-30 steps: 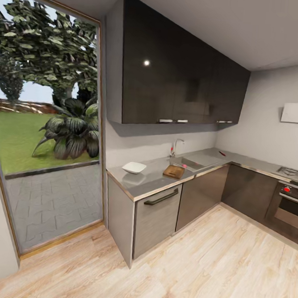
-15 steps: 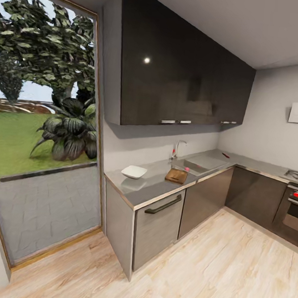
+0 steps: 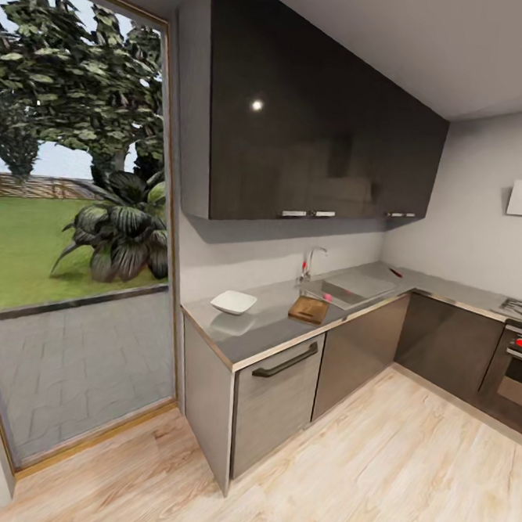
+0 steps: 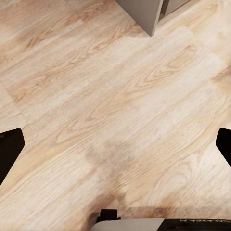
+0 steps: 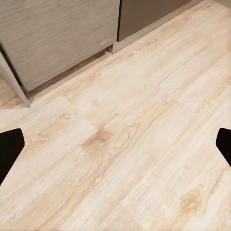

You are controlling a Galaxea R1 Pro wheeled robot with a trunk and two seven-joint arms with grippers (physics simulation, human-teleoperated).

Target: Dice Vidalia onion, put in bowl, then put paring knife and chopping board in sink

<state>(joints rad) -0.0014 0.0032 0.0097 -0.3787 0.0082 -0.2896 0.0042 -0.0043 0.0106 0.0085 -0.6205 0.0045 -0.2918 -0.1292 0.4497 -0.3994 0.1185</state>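
Note:
Across the kitchen, the grey countertop (image 3: 268, 326) carries the white square bowl (image 3: 234, 301) and, to its right, the brown chopping board (image 3: 308, 309). Right behind the board is the steel sink (image 3: 351, 288) with its chrome tap (image 3: 311, 259). A tiny pink spot (image 3: 327, 297) shows at the sink's near corner, too small to identify. A small red sliver (image 3: 394, 272) on the counter beyond the sink may be the paring knife. My left gripper (image 4: 115, 149) hangs open over bare wooden floor. My right gripper (image 5: 115, 147) is open too, above floor near the cabinet base.
A large glass door (image 3: 75, 223) to the garden fills the left. Dark wall cabinets (image 3: 318, 132) hang over the counter. The counter turns a corner towards an oven and hob (image 3: 517, 344) at the right. Light wooden floor (image 3: 370, 474) lies between me and the cabinets.
The whole head view has shifted as the camera moved: the counter now sits slightly right and lower than a second ago. Nothing on the counter has moved.

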